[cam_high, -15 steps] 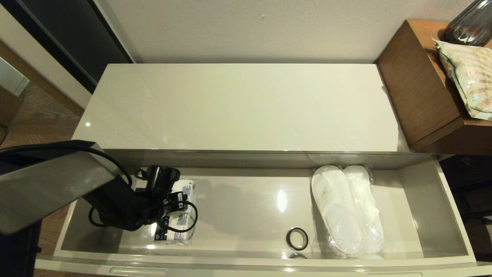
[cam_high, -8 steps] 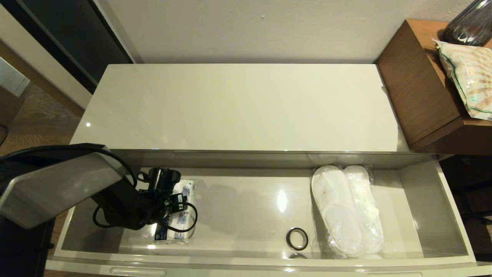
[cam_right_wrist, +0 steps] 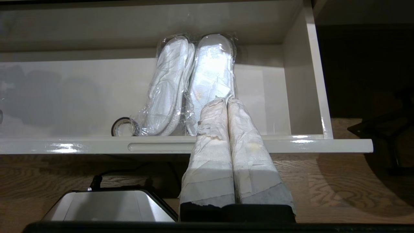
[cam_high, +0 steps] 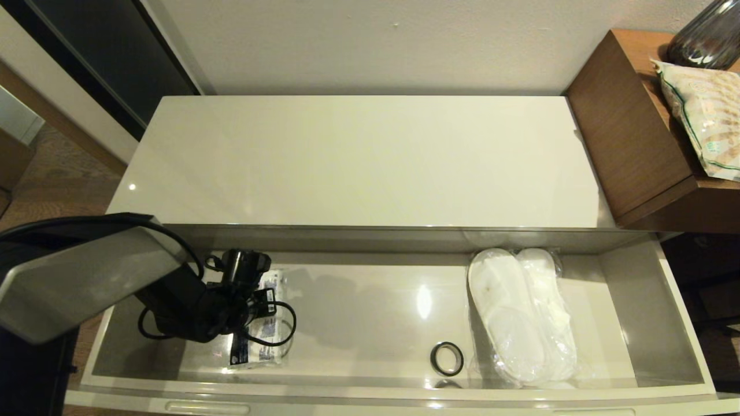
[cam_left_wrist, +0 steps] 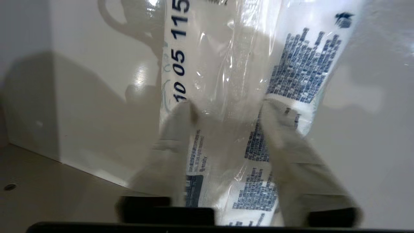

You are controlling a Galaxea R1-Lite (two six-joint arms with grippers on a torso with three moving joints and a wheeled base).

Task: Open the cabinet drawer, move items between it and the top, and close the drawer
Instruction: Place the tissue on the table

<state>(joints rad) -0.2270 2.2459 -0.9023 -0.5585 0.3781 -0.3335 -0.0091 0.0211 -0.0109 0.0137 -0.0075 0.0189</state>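
Observation:
The cabinet drawer point(cam_high: 642, 300) stands pulled out below the cream-white top point(cam_high: 358, 162), which is bare. My left gripper point(cam_high: 254, 315) reaches down into the drawer's left end. In the left wrist view its fingers point(cam_left_wrist: 181, 129) press in from both sides on the small white pack with blue print point(cam_left_wrist: 233, 64), whose wrap bunches up between them. The pack point(cam_high: 267, 341) lies tilted on the drawer floor. The wrapped white slippers point(cam_high: 520, 312) lie at the drawer's right end. My right gripper point(cam_right_wrist: 226, 100) hangs shut in front of the drawer's front rim point(cam_right_wrist: 97, 147), facing the slippers point(cam_right_wrist: 190, 84).
A small black ring point(cam_high: 447, 358) lies on the drawer floor just left of the slippers. A brown wooden box point(cam_high: 624, 127) stands right of the top, with a beige snack bag point(cam_high: 705, 115) and a dark vase point(cam_high: 708, 34) on it.
The left arm shifted slightly. The pack under it has turned and slid a little to the left, and its far end now looks narrower. Slippers and ring have not moved.

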